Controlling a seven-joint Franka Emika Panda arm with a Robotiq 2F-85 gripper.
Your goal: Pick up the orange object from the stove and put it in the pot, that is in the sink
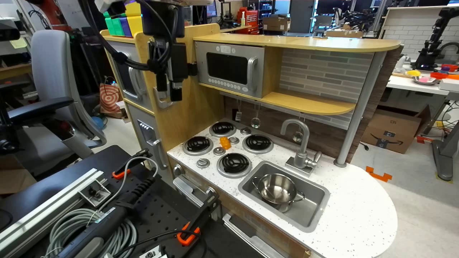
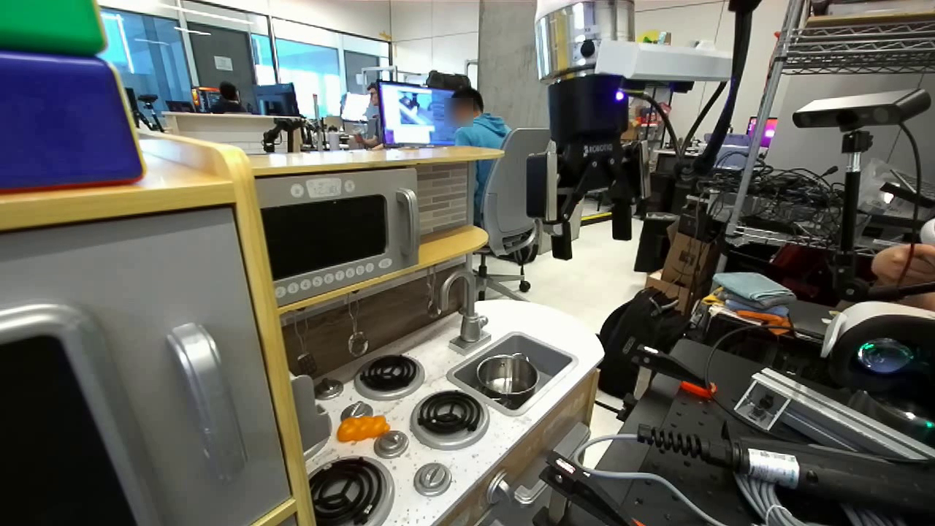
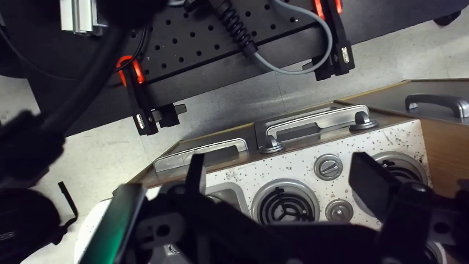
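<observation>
Tall windows (image 2: pixel 307 67) and a white wall (image 2: pixel 434 51) stand beyond a grey chair (image 2: pixel 513 183) on pale floor (image 2: pixel 584 281).

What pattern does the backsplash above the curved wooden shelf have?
The backsplash shows light and darker grey horizontal strips, clearest in an exterior view.

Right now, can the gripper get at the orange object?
Probably yes. The gripper hangs open, and nothing covers the orange object. Coming down, it should keep clear of the microwave, and the knobs close by may crowd the grasp.
</observation>
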